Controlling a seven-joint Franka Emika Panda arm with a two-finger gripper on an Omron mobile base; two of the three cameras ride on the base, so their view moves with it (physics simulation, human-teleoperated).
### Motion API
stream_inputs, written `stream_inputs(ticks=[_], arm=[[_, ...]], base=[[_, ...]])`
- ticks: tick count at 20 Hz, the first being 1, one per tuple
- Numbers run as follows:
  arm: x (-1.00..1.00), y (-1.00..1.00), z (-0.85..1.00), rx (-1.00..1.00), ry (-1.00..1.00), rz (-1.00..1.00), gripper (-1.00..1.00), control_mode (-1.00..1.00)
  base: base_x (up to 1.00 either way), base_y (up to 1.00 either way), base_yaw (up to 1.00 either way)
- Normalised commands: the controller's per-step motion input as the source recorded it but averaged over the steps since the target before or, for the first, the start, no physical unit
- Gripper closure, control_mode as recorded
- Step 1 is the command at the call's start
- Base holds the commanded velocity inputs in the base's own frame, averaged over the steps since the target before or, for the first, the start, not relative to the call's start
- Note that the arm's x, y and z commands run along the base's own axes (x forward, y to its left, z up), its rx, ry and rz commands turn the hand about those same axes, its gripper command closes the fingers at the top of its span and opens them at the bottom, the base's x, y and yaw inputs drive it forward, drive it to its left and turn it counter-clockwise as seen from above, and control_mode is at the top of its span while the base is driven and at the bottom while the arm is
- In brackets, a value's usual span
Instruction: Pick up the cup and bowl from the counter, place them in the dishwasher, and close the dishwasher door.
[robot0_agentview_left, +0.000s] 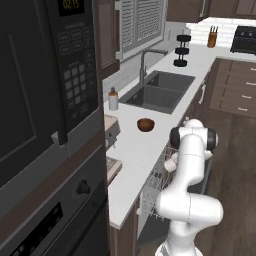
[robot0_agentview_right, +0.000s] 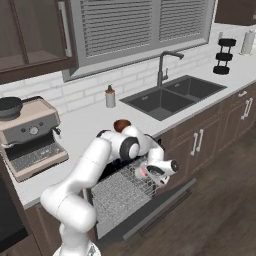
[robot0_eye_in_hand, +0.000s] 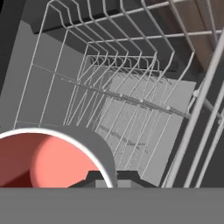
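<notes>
One cup (robot0_eye_in_hand: 39, 159), red inside. One bowl (robot0_agentview_left: 145, 125), dark reddish-brown, on the one long counter (robot0_agentview_left: 135, 160). One dishwasher (robot0_agentview_right: 127, 200), with one pale wire rack (robot0_agentview_right: 117, 192) and one drop-down dishwasher door (robot0_agentview_right: 160, 210). One grey bottle (robot0_agentview_right: 110, 96) with brown cap. One double sink (robot0_agentview_right: 172, 96), two basins, one faucet (robot0_agentview_right: 162, 67). One coffee machine (robot0_agentview_right: 31, 137) at left. One black stacked stand (robot0_agentview_right: 224, 56) at far right. One knife block (robot0_agentview_left: 212, 37) far off.

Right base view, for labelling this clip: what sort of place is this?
A home kitchen, rendered: a double sink set in the counter, an espresso machine, and an open dishwasher with a wire rack.
</notes>
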Motion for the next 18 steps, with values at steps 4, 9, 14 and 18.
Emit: stream_inputs(ticks=[4, 9, 14, 18], arm=[[0.14, 0.09, -0.40, 0.00, 0.00, 0.00, 1.00, -1.00], [0.15, 0.03, -0.37, 0.00, 0.00, 0.00, 1.00, -1.00], [0.06, 0.00, -0.37, 0.00, 0.00, 0.00, 1.00, -1.00], [-0.11, 0.00, -0.26, -0.03, 0.00, 0.00, -1.00, -1.00]], base=[[0.00, 0.00, 0.00], [0.00, 0.00, 0.00], [0.00, 0.00, 0.00], [0.00, 0.00, 0.00]])
